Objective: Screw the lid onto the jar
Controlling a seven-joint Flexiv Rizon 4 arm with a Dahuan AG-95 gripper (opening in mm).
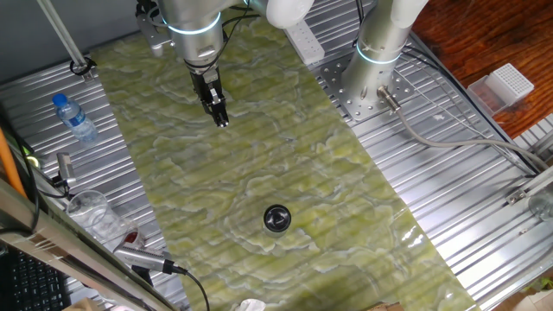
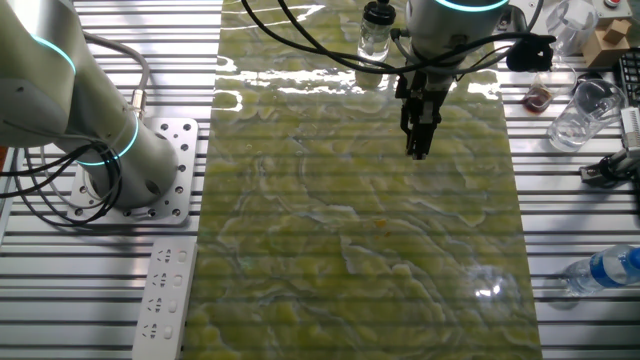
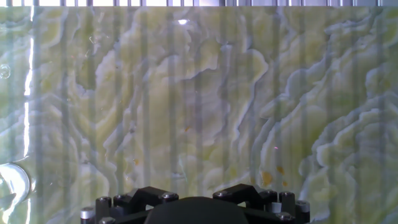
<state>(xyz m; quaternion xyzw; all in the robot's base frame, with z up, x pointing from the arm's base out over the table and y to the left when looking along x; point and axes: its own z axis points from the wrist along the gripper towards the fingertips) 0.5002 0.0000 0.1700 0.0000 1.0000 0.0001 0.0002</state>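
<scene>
The jar (image 1: 276,226) is small with a clear body and stands upright on the green marbled mat, near its front in one fixed view. The black lid (image 1: 276,216) with its glossy grey centre sits on top of it. In the other fixed view the jar (image 2: 376,36) stands at the mat's far edge with the lid (image 2: 378,12) on it. My gripper (image 1: 222,119) hangs above the mat well away from the jar, fingers open and nothing between them. It also shows in the other fixed view (image 2: 417,150). The hand view shows mostly bare mat, with part of the jar at the lower left edge; the lid is out of view there.
A water bottle with a blue cap (image 1: 76,119) and a clear plastic cup (image 1: 91,212) lie on the ribbed metal table left of the mat. A second arm's base (image 1: 380,52) and a white power strip (image 1: 302,39) are at the back. A white box (image 1: 505,86) sits at the right.
</scene>
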